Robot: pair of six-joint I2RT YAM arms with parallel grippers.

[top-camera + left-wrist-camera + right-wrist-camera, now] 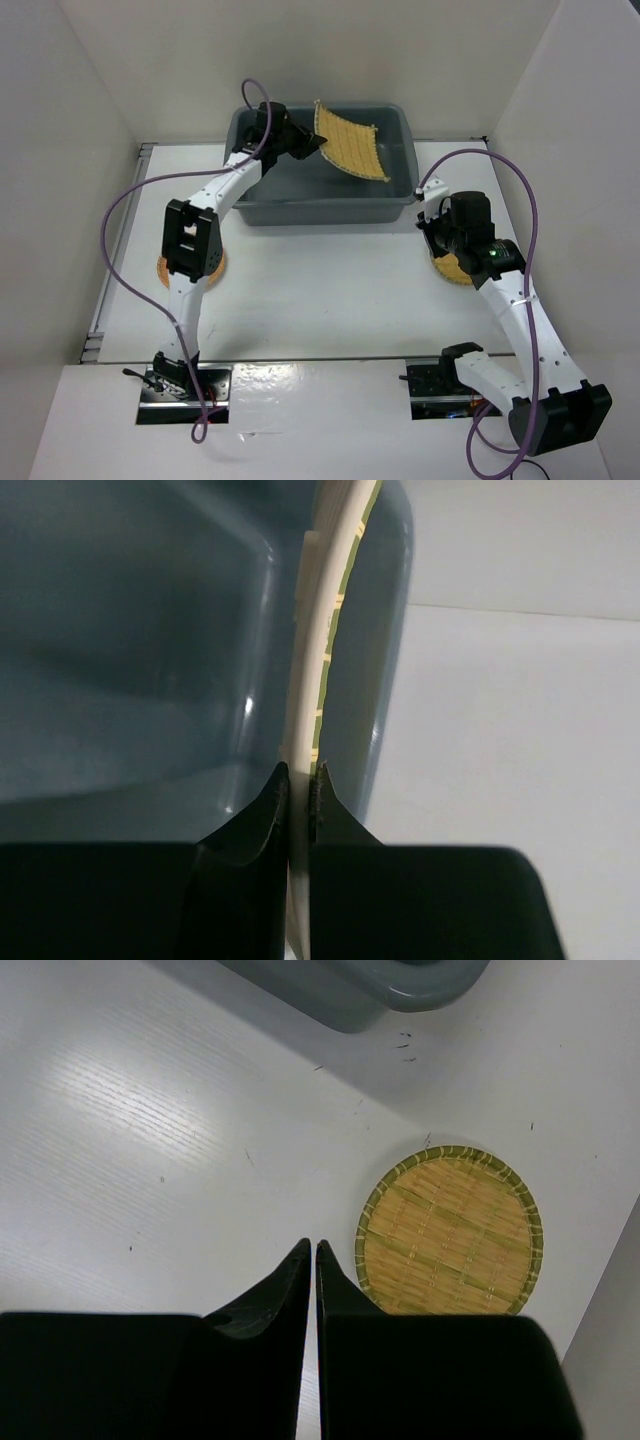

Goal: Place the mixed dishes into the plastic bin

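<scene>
1. The left claw (303, 146) is shut tight on one edge of the square mat (352, 140).
2. The square mat sticks straight out from that claw, up in the air over the bin (330, 212). It is tilted and bends a little, like a curved sheet.
3. The mat is yellow, made of thin slats with pale edges. The bin is smooth grey plastic with round corners.
4. The right claw (312, 1252) is closed with nothing in it, above the white worktop (150, 1140).
5. A yellow round mat (450, 1232) lies flat just right of that claw's tips. It is woven, with a greenish rim.
6. An orange round mat (161, 270) lies flat, well to the left of the left claw, partly hidden by the arm.
</scene>
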